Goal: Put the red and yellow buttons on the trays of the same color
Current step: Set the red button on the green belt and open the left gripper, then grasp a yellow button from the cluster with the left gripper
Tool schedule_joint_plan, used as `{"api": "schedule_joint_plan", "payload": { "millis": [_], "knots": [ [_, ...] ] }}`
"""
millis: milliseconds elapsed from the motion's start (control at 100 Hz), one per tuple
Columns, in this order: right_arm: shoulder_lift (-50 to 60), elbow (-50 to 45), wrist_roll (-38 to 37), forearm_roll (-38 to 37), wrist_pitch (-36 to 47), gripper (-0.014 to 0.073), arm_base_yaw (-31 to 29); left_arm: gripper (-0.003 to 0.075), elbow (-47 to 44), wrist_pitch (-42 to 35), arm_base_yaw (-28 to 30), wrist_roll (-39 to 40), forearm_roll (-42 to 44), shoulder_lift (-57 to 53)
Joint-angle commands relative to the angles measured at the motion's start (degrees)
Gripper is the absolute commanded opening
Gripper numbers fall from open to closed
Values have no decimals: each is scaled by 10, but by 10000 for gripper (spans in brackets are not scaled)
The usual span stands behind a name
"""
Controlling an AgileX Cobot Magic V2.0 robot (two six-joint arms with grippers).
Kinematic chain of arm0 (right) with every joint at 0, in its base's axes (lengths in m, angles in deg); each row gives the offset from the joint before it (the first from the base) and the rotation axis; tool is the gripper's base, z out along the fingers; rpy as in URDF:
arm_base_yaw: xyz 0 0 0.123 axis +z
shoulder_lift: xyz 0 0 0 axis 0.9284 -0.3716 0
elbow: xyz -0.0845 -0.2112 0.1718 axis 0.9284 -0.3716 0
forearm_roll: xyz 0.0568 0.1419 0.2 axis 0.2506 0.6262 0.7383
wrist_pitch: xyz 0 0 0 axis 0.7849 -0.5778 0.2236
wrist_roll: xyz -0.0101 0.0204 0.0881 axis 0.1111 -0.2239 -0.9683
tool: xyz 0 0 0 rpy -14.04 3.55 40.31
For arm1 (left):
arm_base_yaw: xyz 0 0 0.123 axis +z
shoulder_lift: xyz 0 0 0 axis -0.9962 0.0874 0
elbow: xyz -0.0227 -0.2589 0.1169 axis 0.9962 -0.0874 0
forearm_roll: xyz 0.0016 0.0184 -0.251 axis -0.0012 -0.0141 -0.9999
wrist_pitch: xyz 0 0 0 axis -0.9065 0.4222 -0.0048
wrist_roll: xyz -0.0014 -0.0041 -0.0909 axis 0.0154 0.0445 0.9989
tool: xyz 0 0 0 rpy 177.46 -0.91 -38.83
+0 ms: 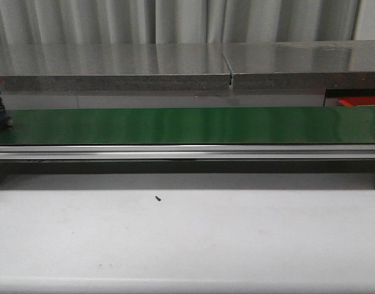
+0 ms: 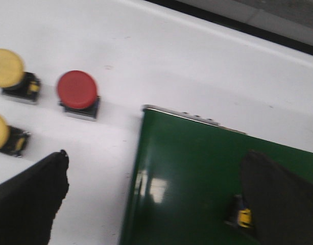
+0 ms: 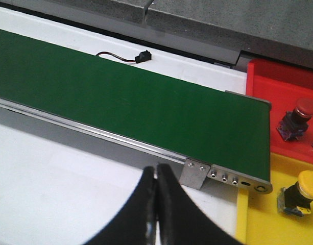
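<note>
My left gripper (image 2: 153, 204) hangs with its dark fingers (image 2: 28, 201) spread wide over the end of the green belt (image 2: 197, 173). A small yellow-and-black piece (image 2: 240, 214) sits on the belt beside one finger. On the white table (image 2: 197, 66) beyond the belt end stand one red button (image 2: 77, 92) and two yellow buttons (image 2: 7, 69).

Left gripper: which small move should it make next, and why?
Probably move the open left gripper off the green belt to a button on the white table. One button already sits on the belt beside one finger, and three more wait on the white table. The right gripper is shut, empty.
</note>
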Motion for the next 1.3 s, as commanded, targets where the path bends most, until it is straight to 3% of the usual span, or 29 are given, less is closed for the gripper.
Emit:
{"api": "schedule_joint_plan", "payload": {
  "millis": [0, 250, 470, 880, 1000, 1200, 1290],
  "knots": [
    [1, 15, 4, 10, 35, -66, 1, 652, 21, -24, 33, 1, -3, -14],
    [1, 15, 4, 10, 35, -66, 1, 652, 24, -44, 96, -2, -3, 55],
    [1, 15, 4, 10, 35, -66, 1, 652, 46, -74, 98, -14, 0, 114],
    [1, 15, 4, 10, 35, -66, 1, 628, 176, -41, 98, -14, 3, 215],
    [1, 15, 4, 10, 35, -66, 1, 515, 179, -31, 98, -14, 8, 223],
    [1, 15, 4, 10, 35, -66, 1, 131, 185, -8, 98, -14, 6, 226],
    [1, 15, 4, 10, 35, -66, 1, 26, 200, 13, 98, -14, -15, 225]
  ]
}}
